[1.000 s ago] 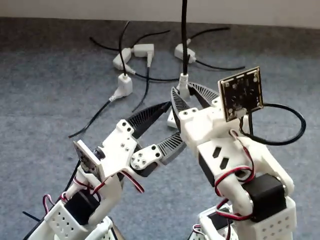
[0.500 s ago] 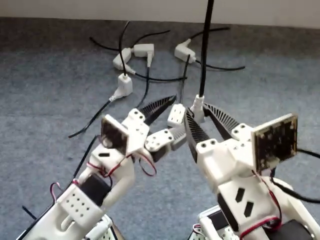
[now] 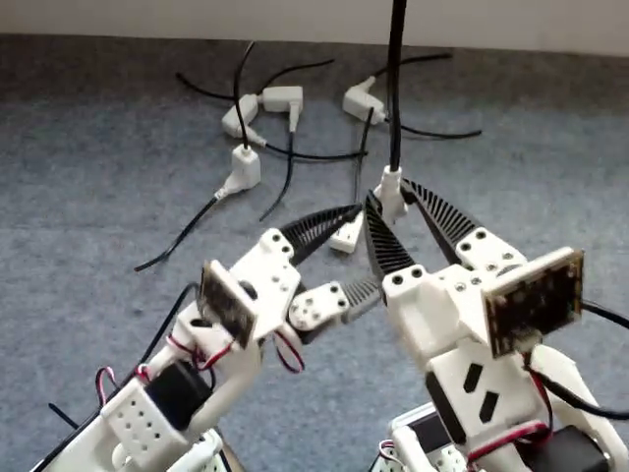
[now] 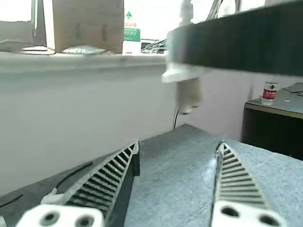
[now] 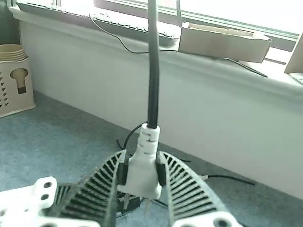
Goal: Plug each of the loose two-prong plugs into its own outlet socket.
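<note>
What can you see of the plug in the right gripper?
A white moulded plug with a ribbed collar, held upright above the carpet, clamped on both sides between the right gripper's fingers. Its black cord rises straight up; thin prongs seem to point down.

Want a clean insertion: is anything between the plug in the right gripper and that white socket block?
In the high view, the right gripper's own left finger lies between. The plug is clamped in the right gripper, high above the socket block; the left gripper is open beside it.
</note>
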`<state>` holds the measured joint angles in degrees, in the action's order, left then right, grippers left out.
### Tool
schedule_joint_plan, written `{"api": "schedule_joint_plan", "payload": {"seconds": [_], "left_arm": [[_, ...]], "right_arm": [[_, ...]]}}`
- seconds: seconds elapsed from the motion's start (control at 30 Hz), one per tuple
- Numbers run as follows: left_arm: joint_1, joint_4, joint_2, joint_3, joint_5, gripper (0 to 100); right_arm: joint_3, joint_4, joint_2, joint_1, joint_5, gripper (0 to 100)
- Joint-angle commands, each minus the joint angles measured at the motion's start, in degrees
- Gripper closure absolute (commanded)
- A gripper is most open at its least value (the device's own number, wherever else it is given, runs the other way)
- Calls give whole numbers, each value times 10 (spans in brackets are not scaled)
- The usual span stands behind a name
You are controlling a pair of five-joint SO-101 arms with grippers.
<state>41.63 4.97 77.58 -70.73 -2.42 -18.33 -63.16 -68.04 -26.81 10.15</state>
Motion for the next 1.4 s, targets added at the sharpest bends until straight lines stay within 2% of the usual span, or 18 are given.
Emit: {"api": "schedule_joint_plan", "payload": {"seconds": [0.0,0.13,0.37,0.57,0.73,0.93,1.37], "left_arm": [[13,3,48,-5,13,748],[0,1,48,-7,13,748],[-21,1,46,-6,12,748],[-22,-31,-40,22,12,777],[-44,-57,-124,49,12,790],[-89,-64,-145,59,12,790],[-76,-61,-140,55,12,793]], "right_arm": [[-16,21,22,-3,8,990],[-51,12,-14,-3,8,990],[-80,-76,-92,-41,-24,990],[-80,-119,-121,-64,-23,990],[-80,-126,-124,-64,-22,990],[-66,-136,-124,-63,-22,990],[-36,-132,-120,-63,-21,990]]}}
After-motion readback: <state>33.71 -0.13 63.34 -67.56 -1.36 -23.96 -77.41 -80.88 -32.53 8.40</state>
